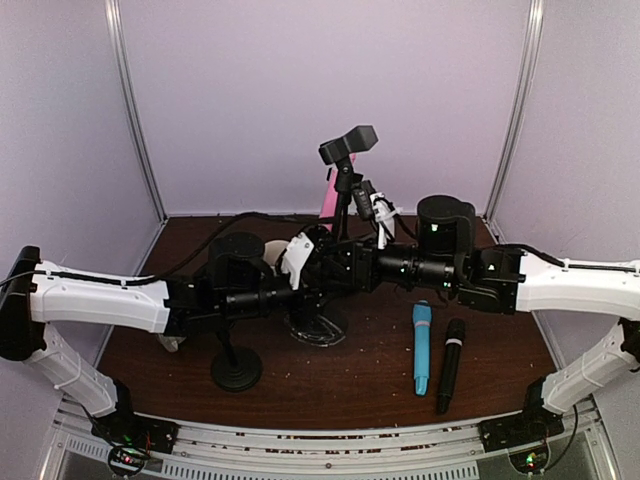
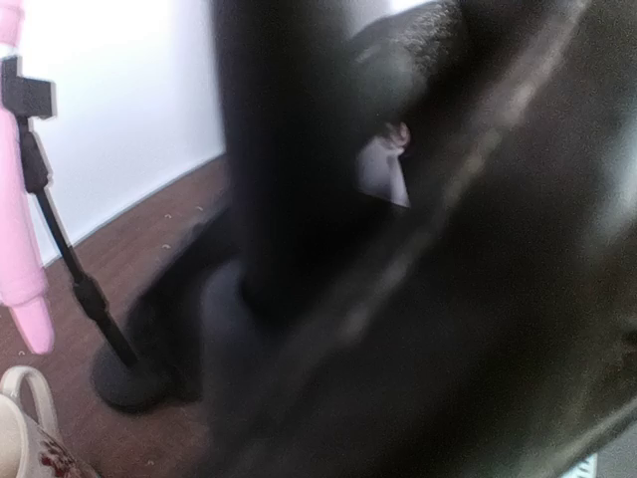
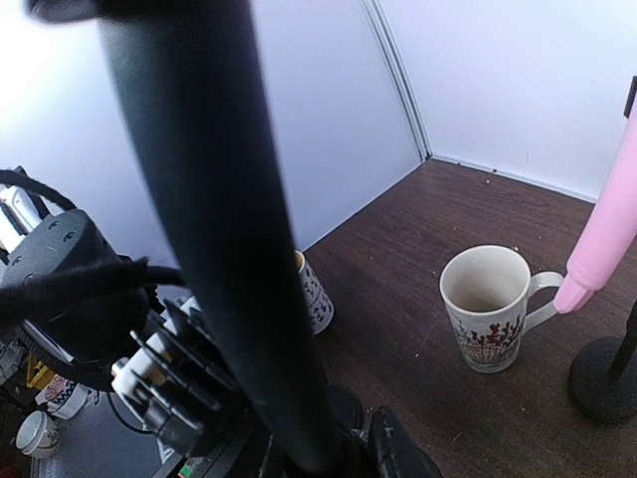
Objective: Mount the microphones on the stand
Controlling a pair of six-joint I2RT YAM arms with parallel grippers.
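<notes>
we judge one done: pink microphone (image 1: 326, 197) clipped to its stand (image 2: 72, 267); blue microphone (image 1: 422, 348) and black microphone (image 1: 450, 365) lie on the worktop (image 1: 350, 385). left end effector (image 1: 300, 285) pressed together; right end effector (image 3: 328, 460) we cannot tell.

The top camera is looking down across the desk (image 1: 350, 385) from its near edge; both wrist cameras are catching the pink microphone (image 3: 607, 214) and mug (image 3: 485, 304).

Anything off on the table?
Pale crumbs are scattered over the brown table, thickest mid-table, as if spilled. Otherwise just the blue microphone and black microphone lying flat at the right, unattached.
</notes>
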